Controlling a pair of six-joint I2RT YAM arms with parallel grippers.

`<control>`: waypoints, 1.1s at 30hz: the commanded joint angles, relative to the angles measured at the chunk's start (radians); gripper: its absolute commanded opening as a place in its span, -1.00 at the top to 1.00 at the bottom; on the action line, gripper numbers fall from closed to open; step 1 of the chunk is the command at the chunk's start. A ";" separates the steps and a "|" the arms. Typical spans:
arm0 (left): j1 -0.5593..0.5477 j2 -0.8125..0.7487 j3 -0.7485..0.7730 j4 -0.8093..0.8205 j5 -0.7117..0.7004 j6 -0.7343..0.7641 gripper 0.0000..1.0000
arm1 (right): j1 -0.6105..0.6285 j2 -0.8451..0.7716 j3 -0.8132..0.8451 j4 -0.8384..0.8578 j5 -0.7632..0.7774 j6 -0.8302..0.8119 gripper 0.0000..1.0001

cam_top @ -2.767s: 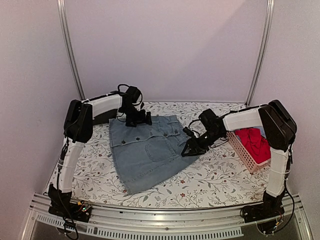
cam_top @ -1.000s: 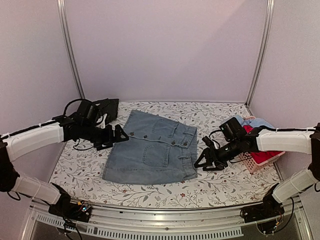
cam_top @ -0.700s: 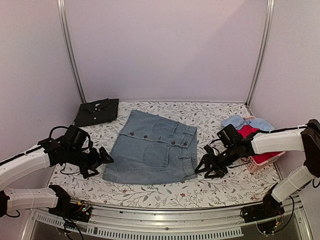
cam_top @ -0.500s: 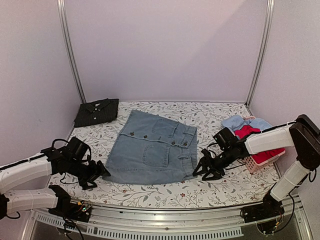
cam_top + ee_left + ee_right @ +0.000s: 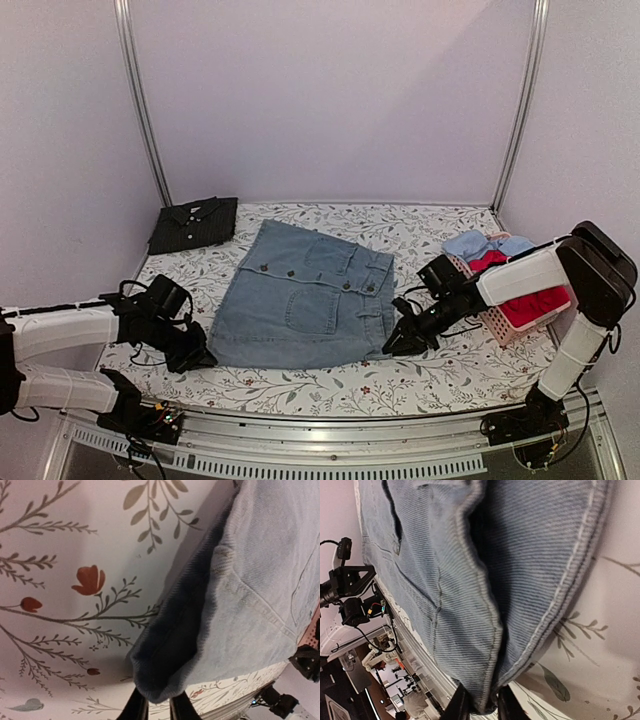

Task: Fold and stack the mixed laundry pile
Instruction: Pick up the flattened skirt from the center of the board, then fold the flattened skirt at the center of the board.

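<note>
room: floral-print table (image 5: 440, 372) open along near edge | faded light-blue denim skirt (image 5: 305, 310) flat mid-table | left claw (image 5: 197, 357) nipped tight on its near-left corner | right claw (image 5: 392, 345) likewise, near-right corner

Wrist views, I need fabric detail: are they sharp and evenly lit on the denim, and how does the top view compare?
Left wrist view: the faded light-blue denim garment shows crisp weave, but its folded underside falls into dark shadow; no glare. Right wrist view: stitching sharp, a dark crease at the fold, background dim. Top external view: soft, even, pinkish light, coarser detail.
</note>
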 commanded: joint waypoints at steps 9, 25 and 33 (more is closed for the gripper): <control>0.009 -0.278 0.104 -0.311 0.030 -0.032 1.00 | 0.052 -0.174 -0.070 -0.071 -0.116 0.050 1.00; 0.131 0.202 0.696 -0.239 -0.008 0.211 1.00 | -0.087 -0.225 0.023 0.001 -0.249 0.259 1.00; 0.244 0.630 1.072 -0.141 0.111 0.311 1.00 | -0.245 -0.123 0.132 0.034 -0.327 0.303 1.00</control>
